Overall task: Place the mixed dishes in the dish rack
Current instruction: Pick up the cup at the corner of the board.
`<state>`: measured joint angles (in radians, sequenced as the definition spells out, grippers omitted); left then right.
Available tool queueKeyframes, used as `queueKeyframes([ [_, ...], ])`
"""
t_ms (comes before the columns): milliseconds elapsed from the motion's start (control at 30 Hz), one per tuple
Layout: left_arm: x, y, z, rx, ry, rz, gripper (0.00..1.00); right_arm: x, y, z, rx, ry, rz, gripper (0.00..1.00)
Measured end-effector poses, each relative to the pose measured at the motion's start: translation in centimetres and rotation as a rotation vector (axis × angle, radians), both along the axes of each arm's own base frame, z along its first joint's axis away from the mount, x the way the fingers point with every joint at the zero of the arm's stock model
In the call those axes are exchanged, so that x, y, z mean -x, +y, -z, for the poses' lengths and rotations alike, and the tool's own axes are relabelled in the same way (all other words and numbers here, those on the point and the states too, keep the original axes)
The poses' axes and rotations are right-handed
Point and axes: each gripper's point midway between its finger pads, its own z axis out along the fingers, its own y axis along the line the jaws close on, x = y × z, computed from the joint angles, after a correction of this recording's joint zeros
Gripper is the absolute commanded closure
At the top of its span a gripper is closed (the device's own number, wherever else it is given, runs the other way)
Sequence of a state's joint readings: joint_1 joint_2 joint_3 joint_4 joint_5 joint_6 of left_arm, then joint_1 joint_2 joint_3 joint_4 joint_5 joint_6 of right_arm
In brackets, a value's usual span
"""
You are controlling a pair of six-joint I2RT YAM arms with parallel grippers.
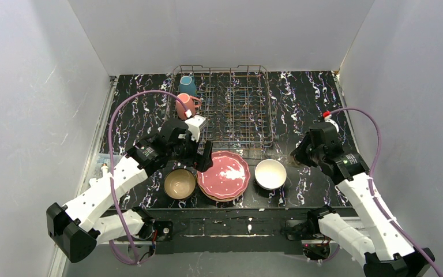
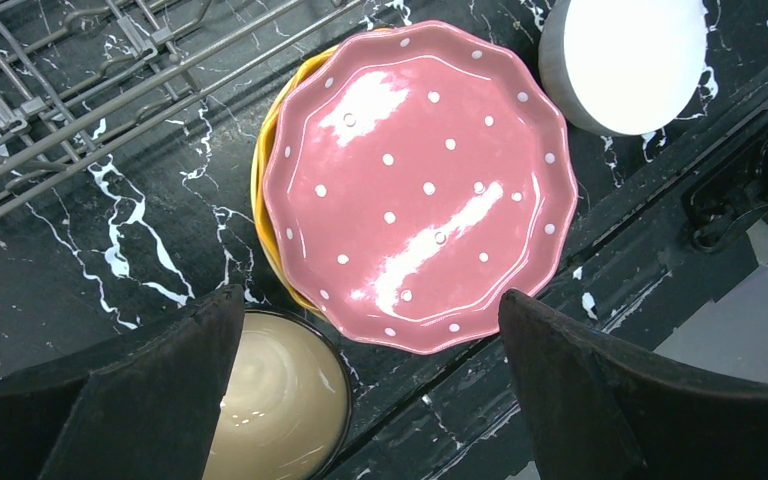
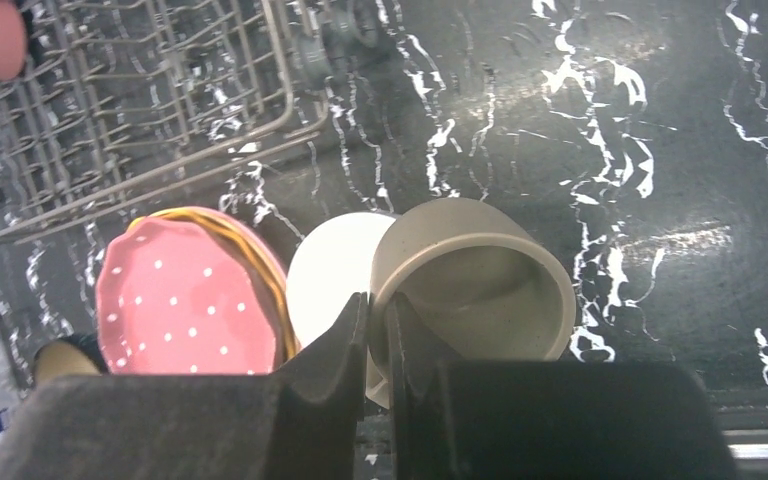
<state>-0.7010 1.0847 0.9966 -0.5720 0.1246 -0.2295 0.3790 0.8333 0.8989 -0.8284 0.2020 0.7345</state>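
L claw [image 2: 370,300]: jaws wide apart, nothing held; poised over pink plate [image 2: 420,180], one finger each side.
R claw [image 3: 378,310]: jaws nearly together, clamped on wall of olive-grey mug [image 3: 475,280]; one finger inside rim, one outside.
Olive-grey mug: mouth toward wrist cam, just right of white bowl [image 1: 270,173]; lifted off table.
Pink plate: white dots, scalloped rim; top of stack, near front edge of table [image 1: 306,98], outside rack.
Orange plate [image 2: 265,170]: under pink plate, only rim showing on one side.
Tan bowl [image 1: 180,183]: upright, just left of stack.
White bowl: upright, just right of stack.
Dish rack [image 1: 248,109]: back centre of table.
Teal mug [image 1: 187,85]: in rack, far-left corner.
Pink mug [image 1: 184,105]: in rack, left side, just in front of teal mug.
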Motion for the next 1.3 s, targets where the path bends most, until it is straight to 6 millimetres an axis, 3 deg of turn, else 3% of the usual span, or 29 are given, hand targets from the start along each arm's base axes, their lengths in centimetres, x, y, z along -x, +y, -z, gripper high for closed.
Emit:
queueKeyframes([
  [233,0.3,-0.8,-0.8,0.062,0.007,-0.002,0.02,0.1,1.7,-3.3,-0.092,-0.088,-0.081,0.99],
  [500,1.0,-2.0,-2.8,0.179,0.025,-0.001,0.02,-0.3,4.7,-8.6,-0.239,-0.253,-0.219,0.99],
  [900,2.3,-3.7,-7.4,0.418,0.057,-0.040,0.02,-0.5,8.8,-14.8,-0.486,-0.459,-0.378,0.99],
  [1300,2.0,-5.2,-11.8,0.691,0.104,-0.108,0.02,0.1,10.8,-19.0,-0.764,-0.616,-0.434,0.99],
])
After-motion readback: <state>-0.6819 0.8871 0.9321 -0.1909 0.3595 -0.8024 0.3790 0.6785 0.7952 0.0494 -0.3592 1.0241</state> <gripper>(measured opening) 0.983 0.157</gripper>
